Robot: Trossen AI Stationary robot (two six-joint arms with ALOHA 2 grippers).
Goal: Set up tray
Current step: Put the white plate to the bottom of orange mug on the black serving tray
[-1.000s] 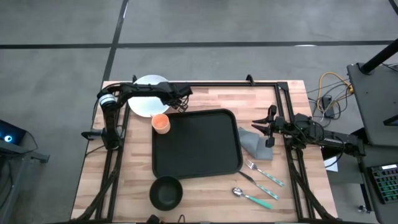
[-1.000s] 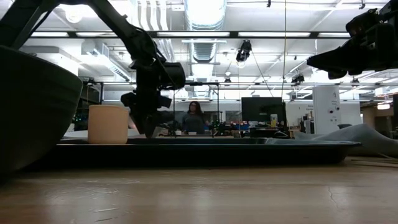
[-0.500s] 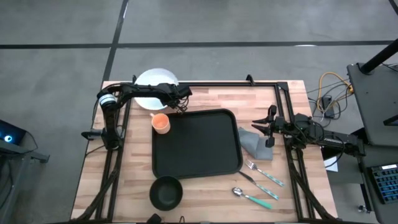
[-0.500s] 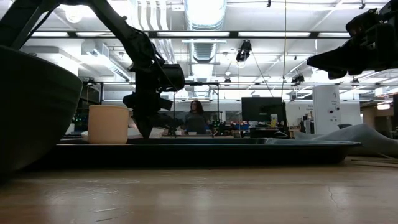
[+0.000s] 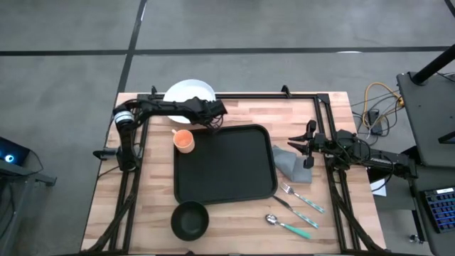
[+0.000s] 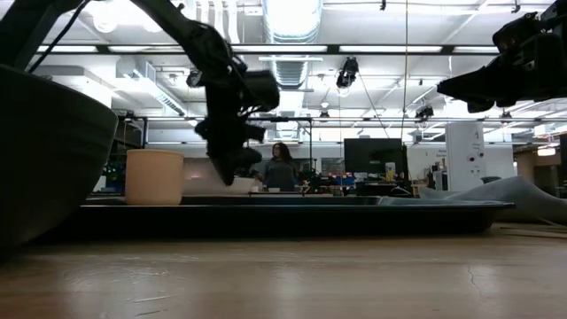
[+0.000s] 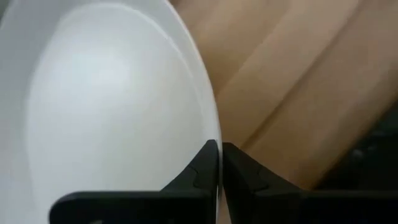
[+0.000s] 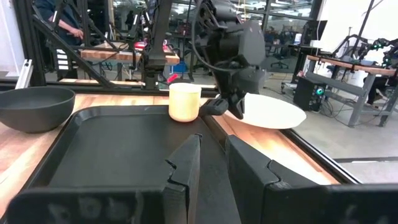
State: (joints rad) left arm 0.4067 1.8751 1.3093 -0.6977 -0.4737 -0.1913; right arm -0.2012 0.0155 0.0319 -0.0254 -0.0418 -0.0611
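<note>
Though rim half-hidden, left gripper (image 7: 219, 163) jaws pinch white plate (image 5: 188, 93); right gripper (image 5: 307, 144) jaws unclear.

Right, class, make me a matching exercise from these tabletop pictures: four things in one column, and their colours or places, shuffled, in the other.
Things:
1. plate
2. cup
3. bowl
4. napkin

Descriptions:
A. grey, right of the tray
B. white, gripped at its rim by the left gripper
C. dark, near the tray's front left corner
D. orange, at the tray's far left corner

Pairs: 1-B, 2-D, 3-C, 4-A
</note>
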